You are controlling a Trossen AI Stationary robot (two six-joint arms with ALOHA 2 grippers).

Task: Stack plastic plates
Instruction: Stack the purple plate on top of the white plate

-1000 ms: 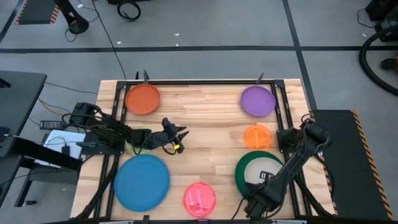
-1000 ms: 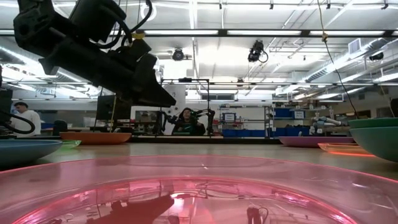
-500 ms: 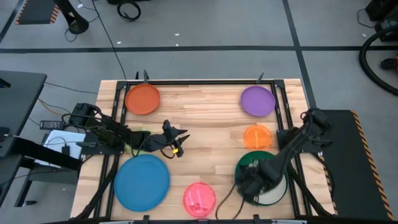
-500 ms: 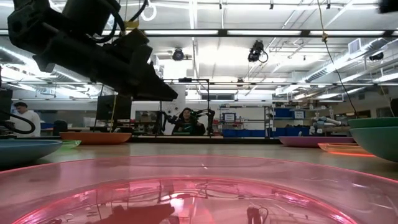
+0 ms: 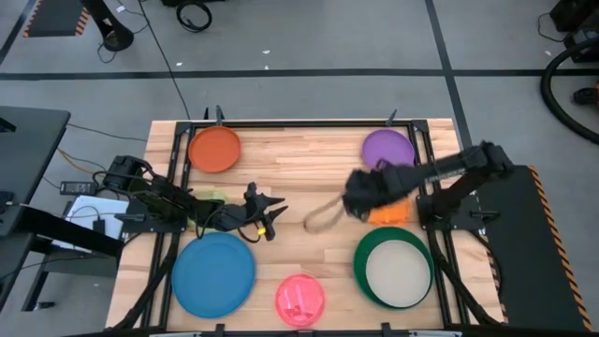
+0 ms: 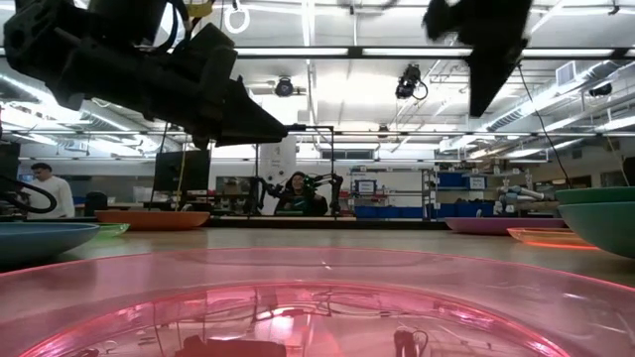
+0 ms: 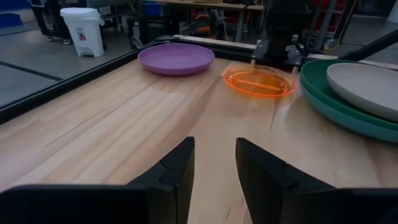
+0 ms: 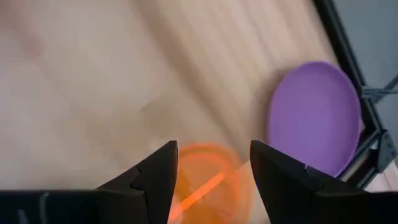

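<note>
While the right arm stretches from the desk's right edge toward its middle in the high view, the right hand (image 5: 360, 195) hangs above the wood beside the orange plate (image 5: 387, 212), fingers spread and holding nothing. The left arm reaches in from the left edge, and the left hand (image 5: 271, 211) hovers, part open and empty, above the wood beyond the blue plate (image 5: 213, 272). On the wooden desk (image 5: 299, 159) also lie a red-orange plate (image 5: 214, 149), a purple plate (image 5: 387, 151), a pink plate (image 5: 300, 299), and a cream plate (image 5: 398, 271) nested in a dark green plate (image 5: 361, 255).

At desk height, the pink plate fills the foreground, both arms hang overhead, and a lit workshop with seated people lies beyond.

From the left wrist, two fingers (image 7: 177, 171) stand apart above bare wood.

From the right wrist, spread fingers (image 8: 158, 171) frame the orange plate.
</note>
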